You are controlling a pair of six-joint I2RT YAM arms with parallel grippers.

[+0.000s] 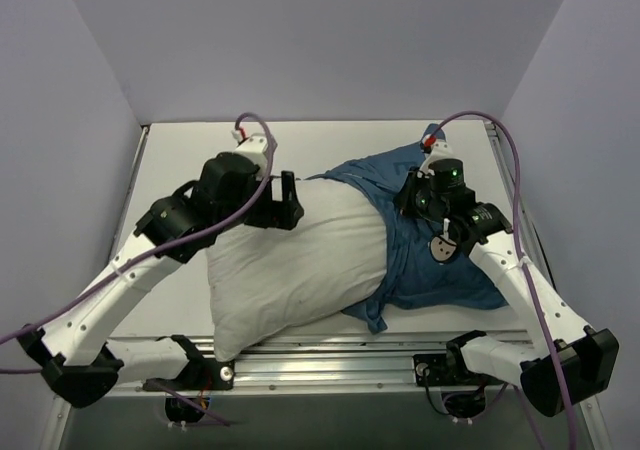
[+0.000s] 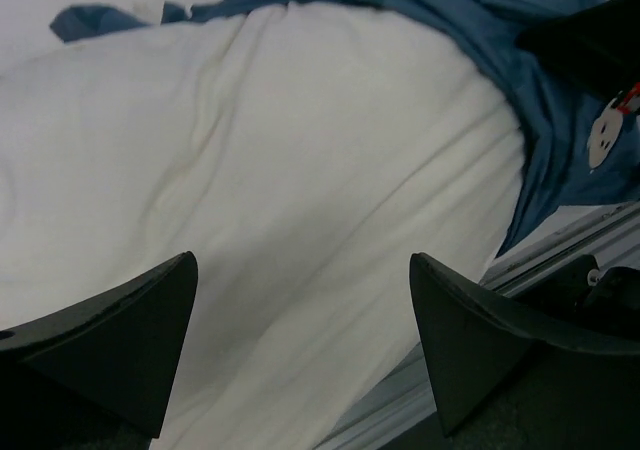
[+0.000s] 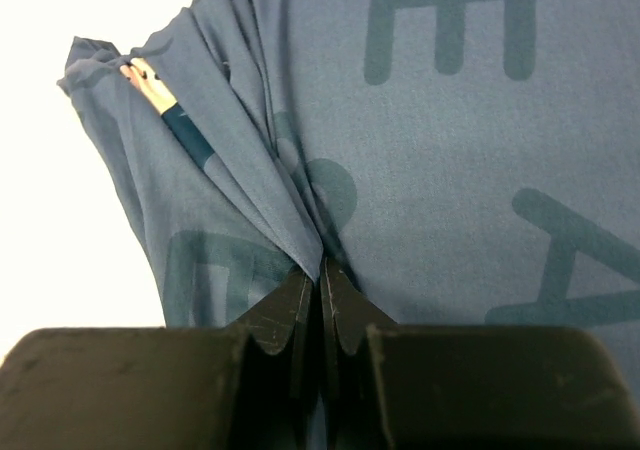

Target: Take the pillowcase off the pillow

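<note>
Here, the left gripper [image 2: 302, 262] hangs over the bare white pillow [image 1: 290, 260] with its jaws spread wide, gripping nothing. The pillow lies on the table [image 1: 180, 160], its long axis running left to right, uncovered end pointing left, right end inside the blue pillowcase [image 1: 430, 275] bunched at the right. There the right gripper [image 3: 320, 270] is clamped tight on a pinched fold of that fabric
</note>
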